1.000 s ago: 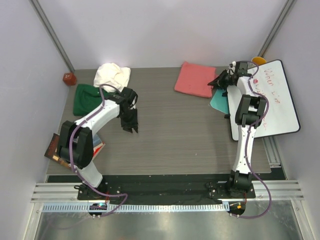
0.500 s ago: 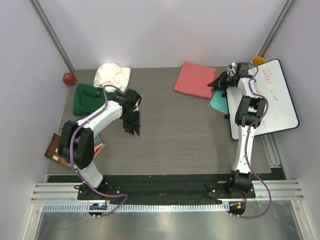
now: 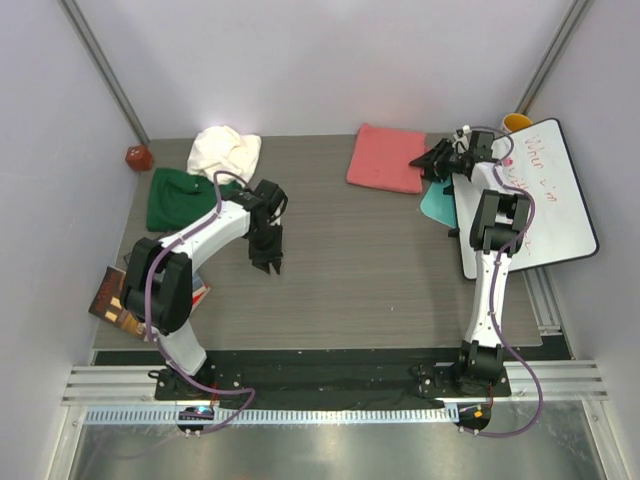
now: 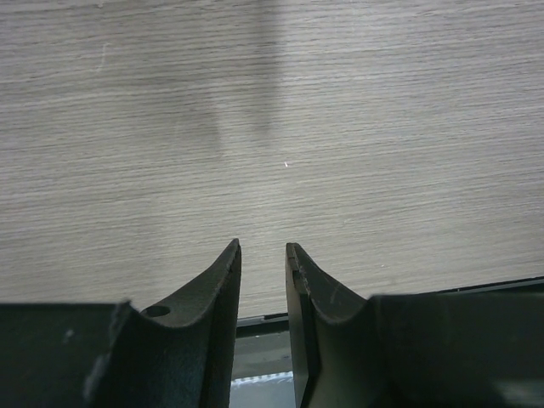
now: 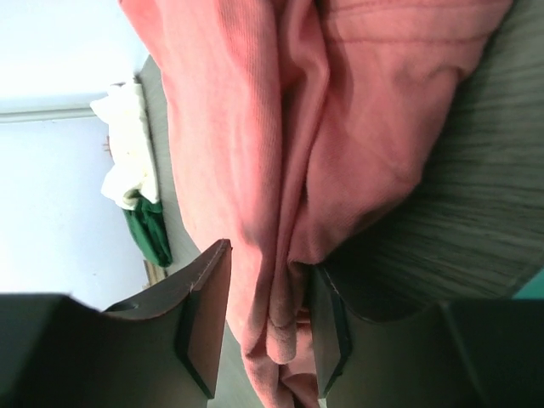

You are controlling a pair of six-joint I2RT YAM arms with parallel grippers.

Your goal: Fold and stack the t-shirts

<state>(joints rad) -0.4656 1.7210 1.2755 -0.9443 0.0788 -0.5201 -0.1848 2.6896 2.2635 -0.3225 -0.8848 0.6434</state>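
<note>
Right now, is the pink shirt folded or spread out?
Folded: the pink shirt lies as a compact rectangle, with layered edges in the right wrist view.

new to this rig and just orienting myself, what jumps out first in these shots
The salmon-pink t-shirt lies folded at the far right of the table, a bunch of its cloth between the right arm's fingers. At the far left a cream-white t-shirt and a dark green t-shirt sit bunched and touching, not folded. The left arm's fingers hang over the bare middle, holding nothing.
</note>
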